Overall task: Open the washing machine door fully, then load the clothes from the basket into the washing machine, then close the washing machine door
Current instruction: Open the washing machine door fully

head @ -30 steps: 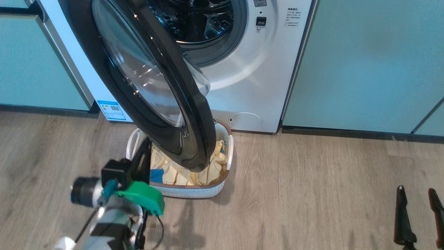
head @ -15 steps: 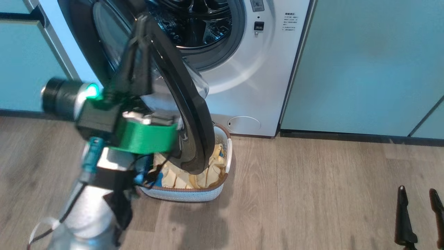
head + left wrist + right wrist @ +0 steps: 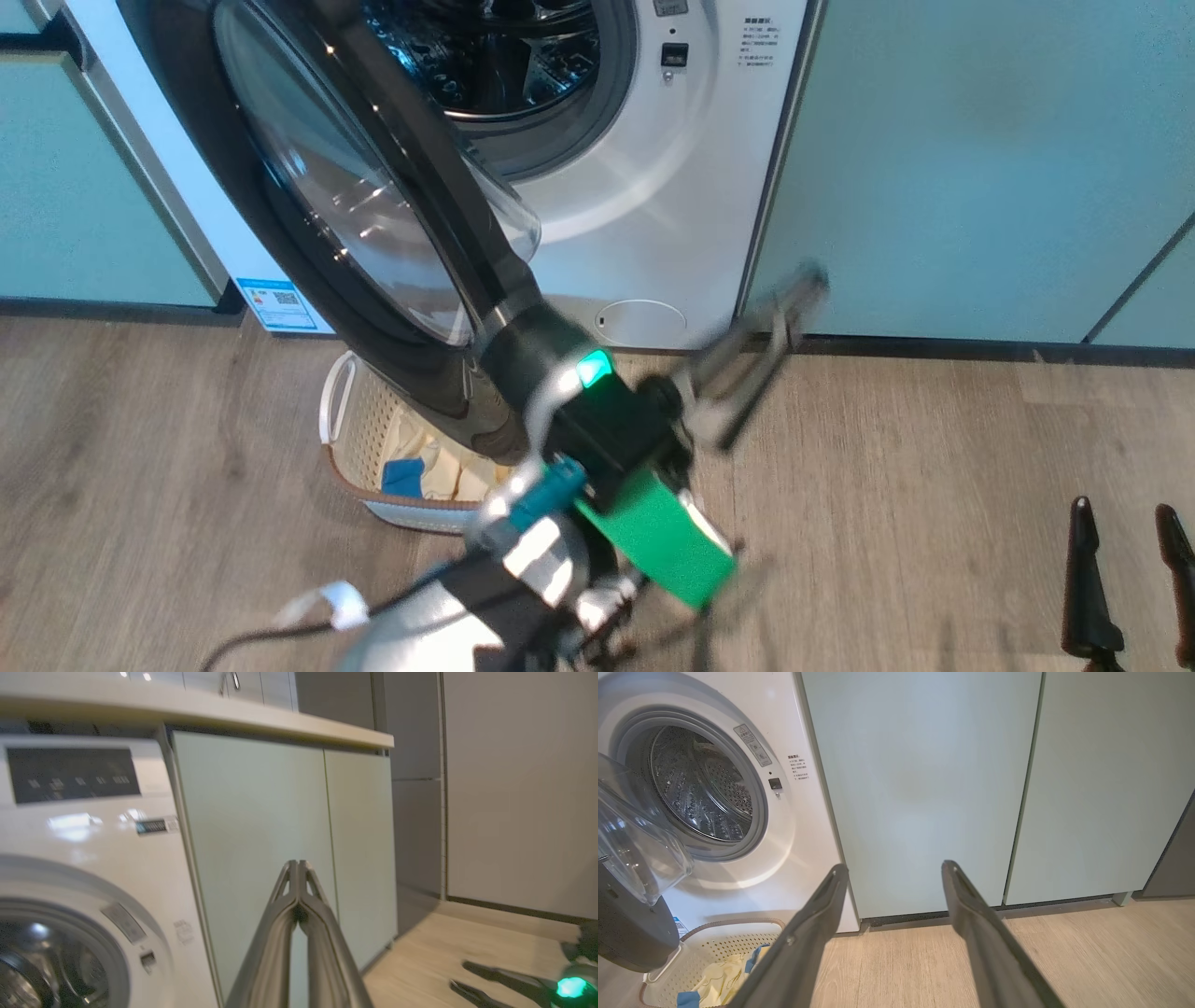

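The washing machine stands between pale green cabinets, its steel drum mouth uncovered. The washing machine door hangs partly swung out, its black rim low over the basket. Cream-yellow clothes with a blue patch lie in the basket. My left gripper is blurred, to the right of the door, shut on nothing. In the left wrist view its fingers point at a cabinet. My right gripper is open at the lower right. The right wrist view shows the drum, the basket and the clothes.
Pale green cabinet doors flank the washer on the right and another on the left. Wood-look floor stretches to the right of the basket. A counter top runs over the washer and cabinets.
My left arm has swung from the door's left side, up past its rim, over to its right, and the gripper now points at the right cabinet. The camera shifted slightly.
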Robot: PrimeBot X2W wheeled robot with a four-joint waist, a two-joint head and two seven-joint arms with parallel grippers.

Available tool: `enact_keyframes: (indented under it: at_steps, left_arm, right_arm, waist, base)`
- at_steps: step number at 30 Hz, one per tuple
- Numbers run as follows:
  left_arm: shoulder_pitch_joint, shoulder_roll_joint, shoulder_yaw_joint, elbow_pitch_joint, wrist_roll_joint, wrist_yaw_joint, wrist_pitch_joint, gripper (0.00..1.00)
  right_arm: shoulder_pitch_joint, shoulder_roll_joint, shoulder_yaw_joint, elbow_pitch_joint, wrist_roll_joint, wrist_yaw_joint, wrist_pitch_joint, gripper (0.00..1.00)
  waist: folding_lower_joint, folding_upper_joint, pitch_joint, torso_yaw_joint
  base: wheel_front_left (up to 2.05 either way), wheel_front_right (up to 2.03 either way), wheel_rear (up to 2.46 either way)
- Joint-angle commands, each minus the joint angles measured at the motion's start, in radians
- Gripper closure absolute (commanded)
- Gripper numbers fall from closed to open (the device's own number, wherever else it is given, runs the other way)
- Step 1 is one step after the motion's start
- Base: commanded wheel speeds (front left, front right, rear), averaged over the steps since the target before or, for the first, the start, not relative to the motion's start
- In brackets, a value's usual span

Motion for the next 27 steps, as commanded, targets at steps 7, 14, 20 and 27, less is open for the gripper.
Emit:
enact_keyframes:
  at_steps: [7, 14, 20, 27]
  left_arm:
    - [0.035, 0.001, -0.067, 0.102, -0.069, 0.042, 0.028, 1.0]
    - [0.002, 0.003, -0.047, 0.263, -0.076, 0.082, 0.019, 1.0]
    - [-0.029, 0.005, -0.01, 0.348, -0.077, 0.117, 0.001, 1.0]
    - [-0.073, 0.034, 0.046, 0.425, -0.081, 0.148, -0.005, 1.0]
  right_arm:
    - [-0.045, -0.017, 0.017, -0.03, 0.006, -0.003, -0.009, 0.0]
    - [-0.058, -0.017, 0.017, -0.023, 0.01, -0.003, -0.009, 0.0]
    - [-0.063, -0.017, 0.019, -0.016, 0.016, -0.003, -0.009, 0.0]
    - [-0.065, -0.017, 0.014, -0.014, 0.016, -0.003, -0.009, 0.0]
  waist:
    - [0.0, 0.0, 0.017, -0.005]
    - [0.0, 0.0, 0.029, -0.008]
    - [0.0, 0.0, 0.03, -0.013]
    - [0.0, 0.0, 0.031, -0.012]
  base:
    - [0.0, 0.0, 0.0]
    - [0.0, 0.0, 0.0]
    - [0.0, 0.0, 0.0]
    - [0.0, 0.0, 0.0]
